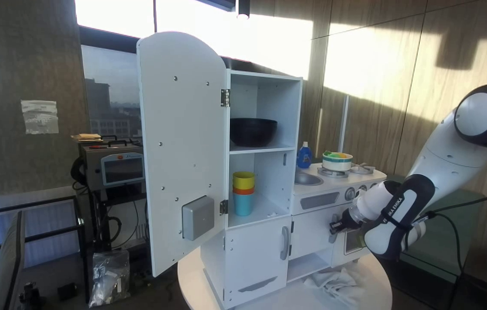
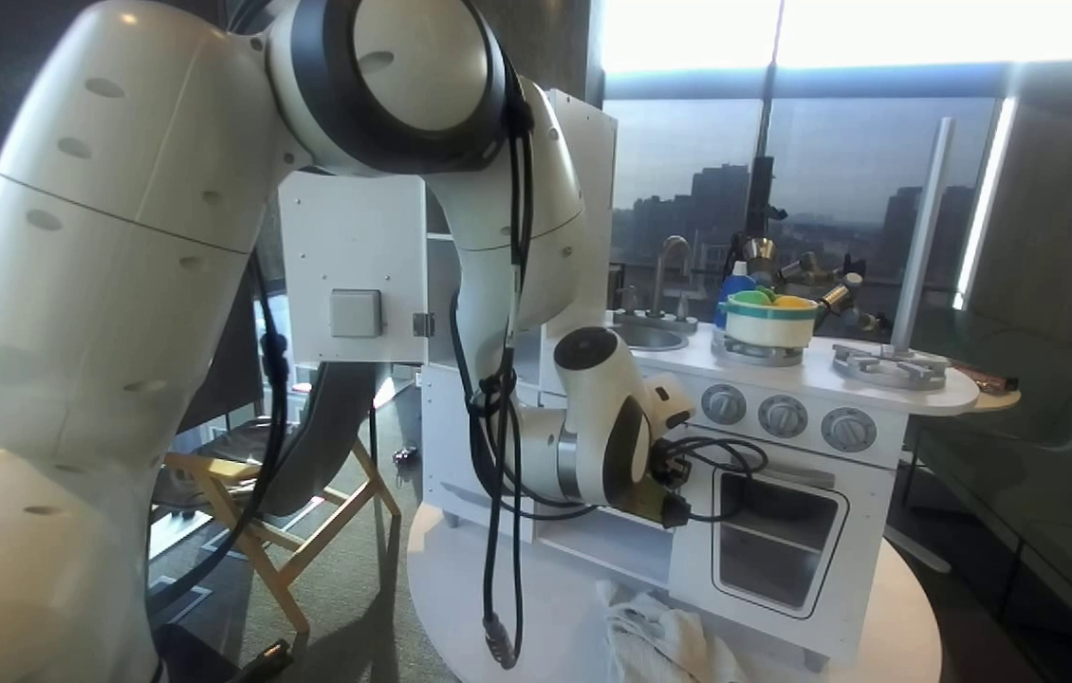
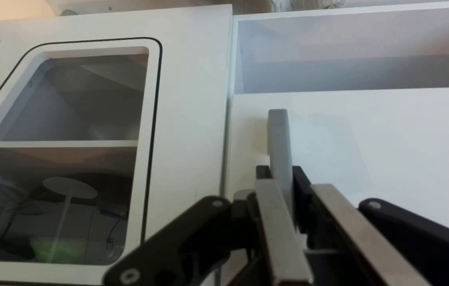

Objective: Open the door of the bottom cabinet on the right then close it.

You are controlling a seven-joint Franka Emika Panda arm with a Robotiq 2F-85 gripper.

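Note:
The white cabinet door (image 1: 309,236) under the sink is closed, flush with the play kitchen's front. It also fills the right of the wrist view (image 3: 379,147), which stands upside down. Its upright grey handle (image 3: 279,137) is near the edge by the oven; the handle also shows in an exterior view (image 1: 333,238). My gripper (image 3: 282,172) has one finger on each side of the handle, both against it. In an exterior view the gripper (image 1: 337,226) is at the door's handle. In the exterior view behind the arm, the door is mostly hidden.
The oven door with a window (image 3: 192,103) adjoins this door. An open shelf (image 1: 308,267) is below it. A cloth (image 1: 338,284) lies on the round table (image 1: 377,280). The tall upper door (image 1: 183,142) stands open. A pot (image 2: 768,325) sits on the stove.

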